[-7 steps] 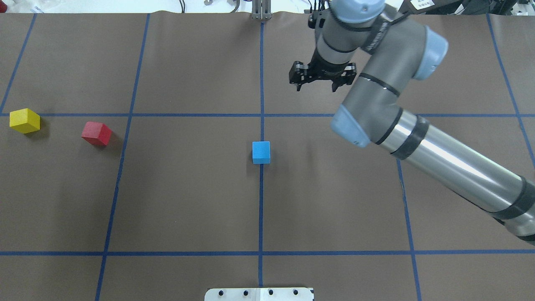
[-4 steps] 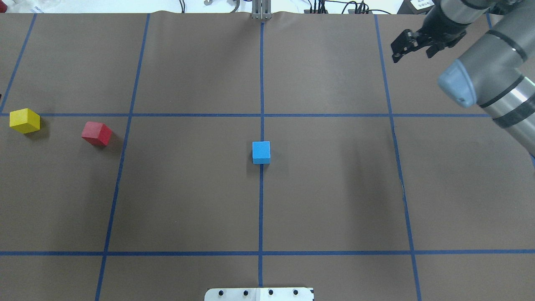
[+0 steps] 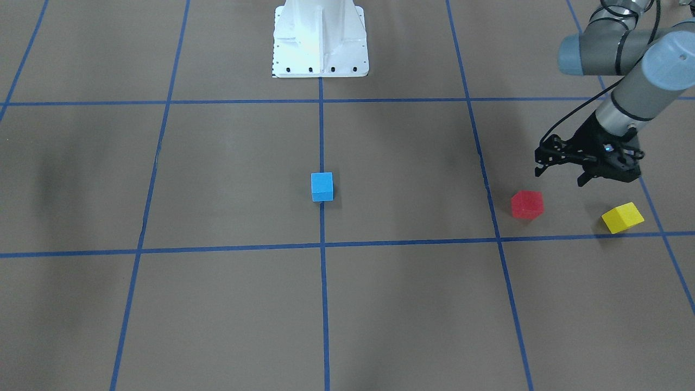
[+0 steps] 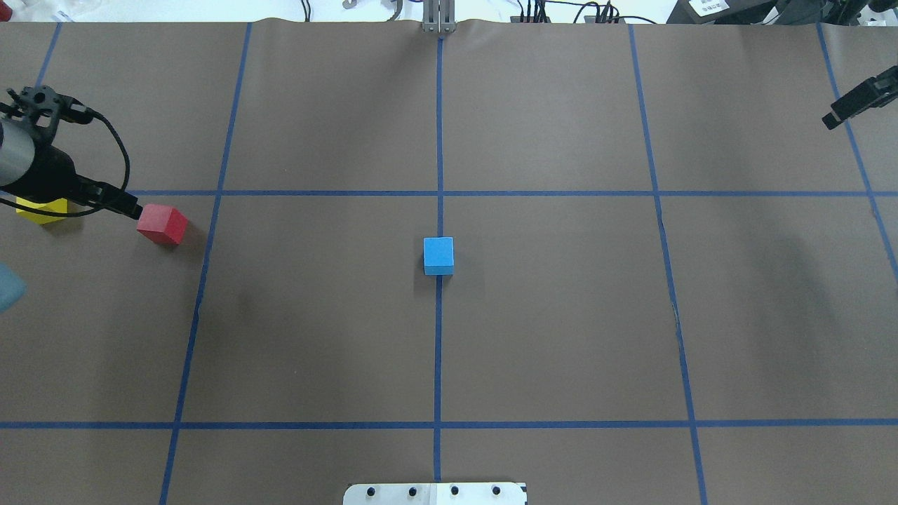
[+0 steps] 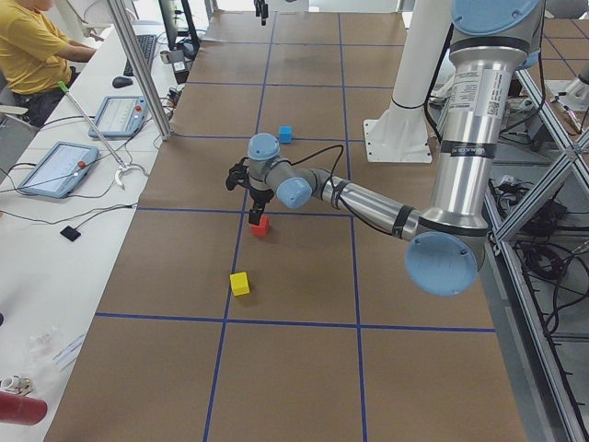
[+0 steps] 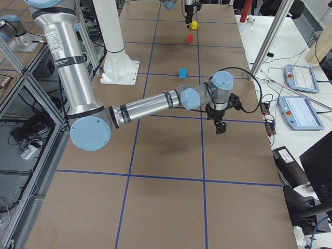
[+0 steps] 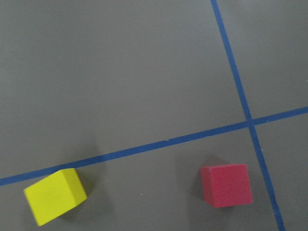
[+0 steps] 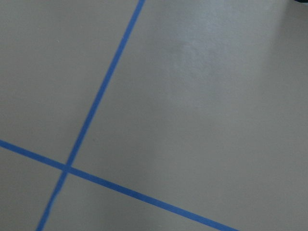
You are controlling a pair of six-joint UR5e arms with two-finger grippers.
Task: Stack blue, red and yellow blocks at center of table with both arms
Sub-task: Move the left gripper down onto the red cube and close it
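The blue block (image 4: pixel 438 255) sits alone on the centre tape line of the table (image 4: pixel 561 315). At the table's left end lie the red block (image 3: pixel 526 205) and the yellow block (image 3: pixel 623 218), a little apart. My left gripper (image 3: pixel 559 176) hovers open just above them on the robot's side and holds nothing. The left wrist view shows the red block (image 7: pixel 226 185) and the yellow block (image 7: pixel 55 196) below it. My right gripper (image 6: pixel 222 118) hangs open and empty over the table's right end, and only one finger (image 4: pixel 859 98) shows in the overhead view.
The white pedestal (image 3: pixel 320 38) stands at the robot's edge of the table. A side bench with tablets (image 5: pixel 60 166) and a seated person (image 5: pixel 28 46) runs along the far side, behind metal posts (image 5: pixel 138 64).
The right arm has swung away from above the table's centre to the right edge. The left gripper has come in at the left, over the red and yellow blocks. No block has moved.
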